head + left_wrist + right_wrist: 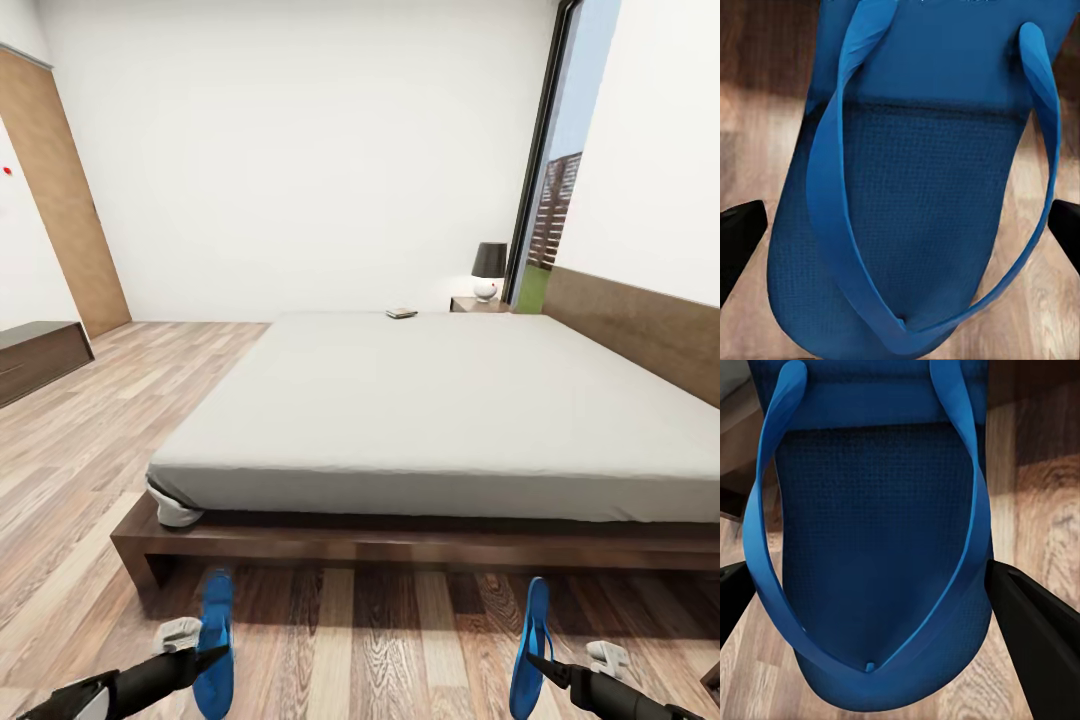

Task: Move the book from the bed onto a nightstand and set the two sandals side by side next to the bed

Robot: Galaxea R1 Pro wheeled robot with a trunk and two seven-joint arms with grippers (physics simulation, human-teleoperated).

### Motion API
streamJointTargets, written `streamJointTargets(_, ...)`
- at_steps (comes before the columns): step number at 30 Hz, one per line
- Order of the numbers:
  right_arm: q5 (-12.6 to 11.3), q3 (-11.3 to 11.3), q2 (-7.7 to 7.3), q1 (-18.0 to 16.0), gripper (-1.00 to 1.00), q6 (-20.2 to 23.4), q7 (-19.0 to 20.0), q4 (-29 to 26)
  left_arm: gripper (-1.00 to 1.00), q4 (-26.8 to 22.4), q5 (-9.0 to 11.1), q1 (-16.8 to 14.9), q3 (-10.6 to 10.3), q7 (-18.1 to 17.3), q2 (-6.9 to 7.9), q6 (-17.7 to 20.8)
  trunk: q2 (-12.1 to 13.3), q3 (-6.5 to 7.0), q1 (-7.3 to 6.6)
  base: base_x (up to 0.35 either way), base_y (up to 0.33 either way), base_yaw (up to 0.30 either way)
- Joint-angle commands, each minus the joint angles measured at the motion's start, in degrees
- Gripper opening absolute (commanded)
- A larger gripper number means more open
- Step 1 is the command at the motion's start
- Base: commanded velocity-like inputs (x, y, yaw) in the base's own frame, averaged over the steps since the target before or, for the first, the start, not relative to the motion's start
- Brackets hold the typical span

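Left sandal (922,225) between left fingers (739,236) | right sandal (877,555) between right fingers (1035,637)

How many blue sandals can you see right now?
2. One sandal is at the left tool, the other sandal at the right tool, both above the floor near the side of the bed, well apart.

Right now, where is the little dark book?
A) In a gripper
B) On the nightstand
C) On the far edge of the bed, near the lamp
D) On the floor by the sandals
C: the book lies on the bed at its far edge, short of the nightstand that carries the lamp.
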Motion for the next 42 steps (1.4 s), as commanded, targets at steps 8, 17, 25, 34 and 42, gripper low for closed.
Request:
streamJointTargets(8,0.16,-0.39,0.0,-0.04,-1.0,0.12,0.25,0.04,-1.0,-15.26,-6.59,-0.19,-0.59,19.45,-0.28,20.29,-0.02,-0.06,-0.01,0.0,0.0,0.0)
streamJointTargets(17,0.14,-0.45,-0.19,-0.04,-1.0,0.67,0.8,0.04,-1.0,-19.88,-15.61,-0.22,-0.62,29.77,-3.36,26.88,-0.02,-0.06,-0.01,0.0,0.0,0.0)
streamJointTargets(25,0.16,-0.41,-0.44,-0.04,-1.0,0.6,0.73,0.04,-1.0,-20.16,-16.01,-0.28,-0.58,32.86,-5.18,27.12,-0.02,-0.06,-0.01,0.0,0.0,0.0)
streamJointTargets(34,0.16,-0.44,-0.44,-0.04,-1.0,0.25,0.37,0.04,-1.0,-20.94,-15.83,-1.0,-0.52,38.34,-5.22,26.81,-0.02,-0.06,-0.01,0.0,0.0,0.0)
streamJointTargets(42,0.16,-0.43,-0.44,-0.04,-1.0,0.21,0.37,0.04,-1.0,-21.04,-15.54,-1.07,-0.45,39.47,-5.24,26.74,-0.83,-0.42,0.43,0.0,0.0,0.0)
